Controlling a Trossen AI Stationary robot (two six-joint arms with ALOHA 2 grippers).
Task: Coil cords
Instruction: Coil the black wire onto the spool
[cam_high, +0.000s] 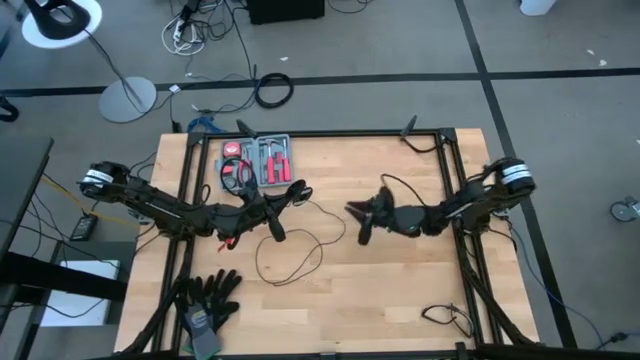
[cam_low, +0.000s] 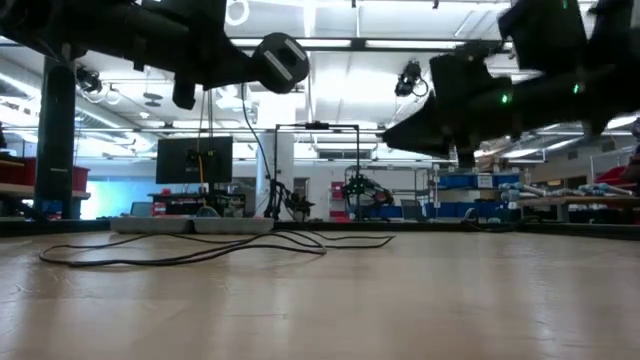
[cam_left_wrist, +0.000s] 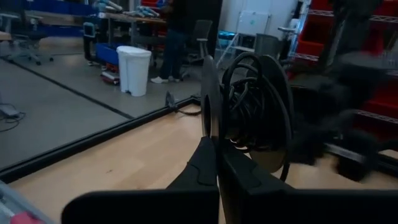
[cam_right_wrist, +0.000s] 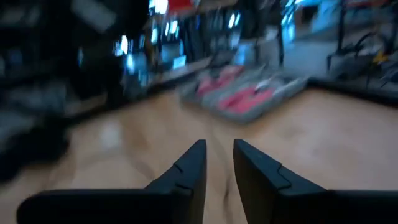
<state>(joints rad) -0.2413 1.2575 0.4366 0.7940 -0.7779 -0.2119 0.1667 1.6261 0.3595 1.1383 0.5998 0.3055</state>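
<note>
My left gripper (cam_left_wrist: 217, 146) is pressed together on a black reel with two round side discs, with several dark turns of the long thin black cord (cam_high: 290, 262) wound between them. It hangs above the pale wooden table (cam_high: 400, 290), near the middle. The rest of the cord lies in a loose loop on the wood below and beside it. My right gripper (cam_right_wrist: 219, 160) hovers further right over the table, fingers a little apart and holding nothing. Beyond my left gripper sits the grey tray of red-handled tools (cam_high: 262, 160) at the table's far edge.
</note>
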